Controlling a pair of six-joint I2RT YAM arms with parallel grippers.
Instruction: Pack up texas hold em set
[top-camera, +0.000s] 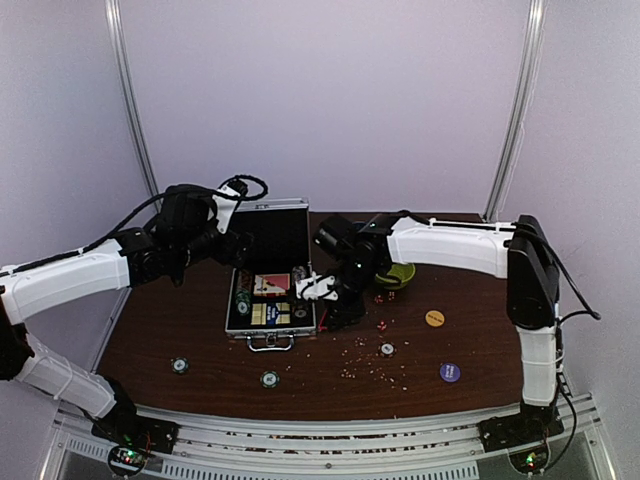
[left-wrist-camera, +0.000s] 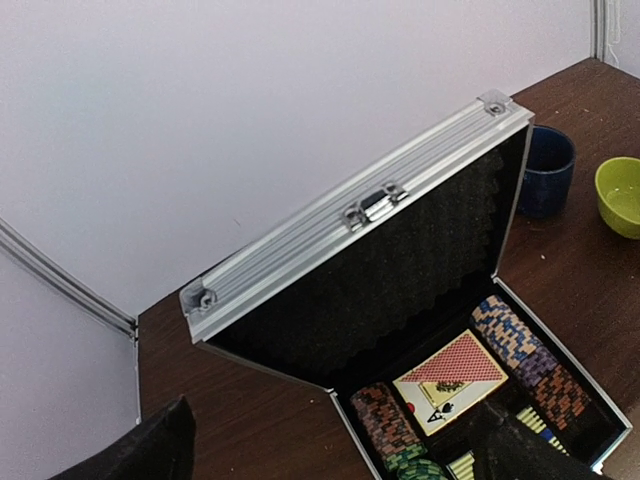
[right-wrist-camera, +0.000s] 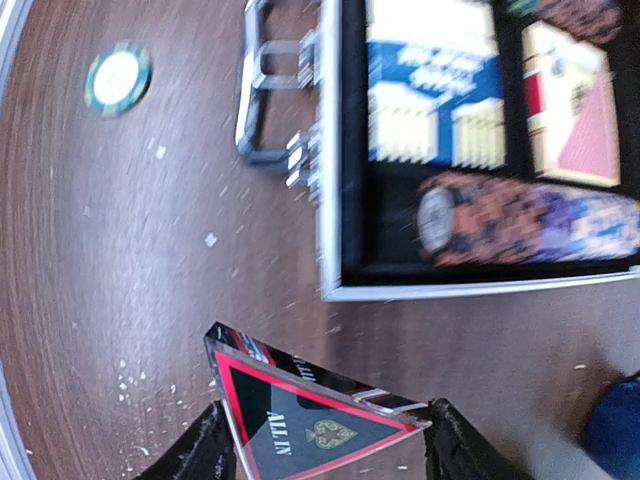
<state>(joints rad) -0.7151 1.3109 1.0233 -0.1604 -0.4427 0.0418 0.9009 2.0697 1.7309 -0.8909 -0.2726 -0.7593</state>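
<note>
- The left end effector hangs by the left edge of the raised lid. Its own camera shows its dark fingers standing wide apart.
- The small silver aluminium briefcase with a black interior lies open mid-counter, its handle toward the arms.
- Only the left wrist view shows the lid's ribbed outer rim, its latch and the black foam lining. It also shows rows of round poker chips on edge beside the red card box.
- Only the right wrist view shows the blue card box clearly. Its printing is too blurred to read.
- A round green-rimmed chip lies alone on the dark brown wooden counter, in front of the case.
- The right end effector is closed on the two ends of a red-edged black triangle, just beside the case's right wall. The triangle reads "ALL IN" beside a spade emblem, and the overhead view does not resolve it.
- Tiny red dice lie right of the case.
- The dark blue mug appears only in the wrist views, next to the yellow-green bowl.
- A yellow chip and a purple chip lie farthest right.
</note>
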